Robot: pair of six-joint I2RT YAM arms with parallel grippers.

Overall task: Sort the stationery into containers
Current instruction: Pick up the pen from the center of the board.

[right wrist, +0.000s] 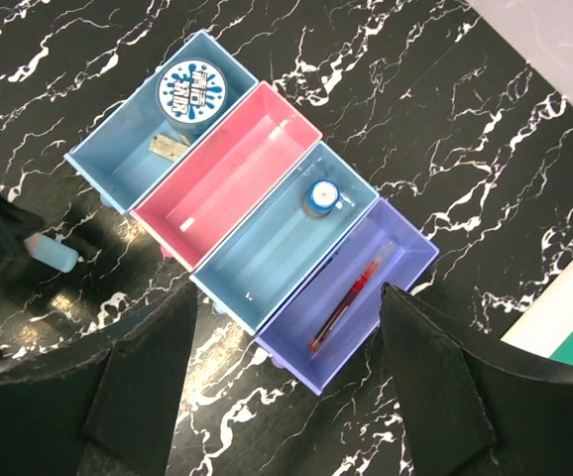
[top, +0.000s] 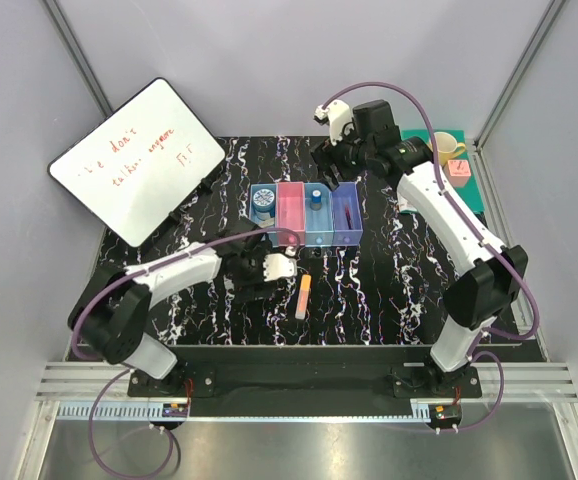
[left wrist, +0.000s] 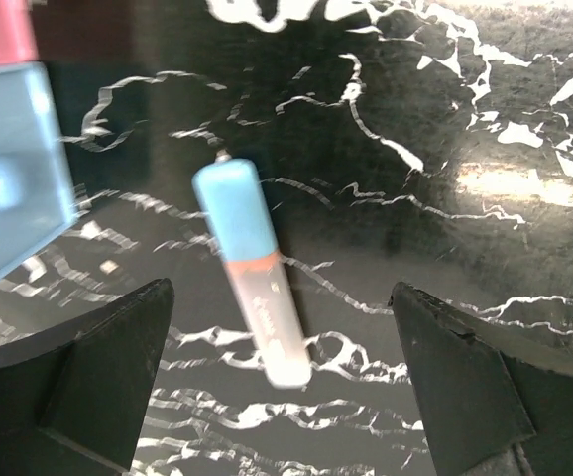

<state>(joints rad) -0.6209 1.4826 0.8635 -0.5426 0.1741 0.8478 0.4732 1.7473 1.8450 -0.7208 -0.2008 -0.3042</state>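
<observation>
The marker with the cyan cap (left wrist: 252, 270) lies flat on the black marbled table (left wrist: 485, 119), in the middle of the left wrist view, squarely between the spread, empty jaws of the left gripper (left wrist: 279, 297). Its long axis runs up and down that frame, cap uppermost, crosswise to the line on which the jaws close. The row of bins (right wrist: 98, 178) shows at that frame's upper left. The right gripper (right wrist: 277, 327), likewise spread and empty, hangs over the bins, so the left arm is plainly the nearer.
</observation>
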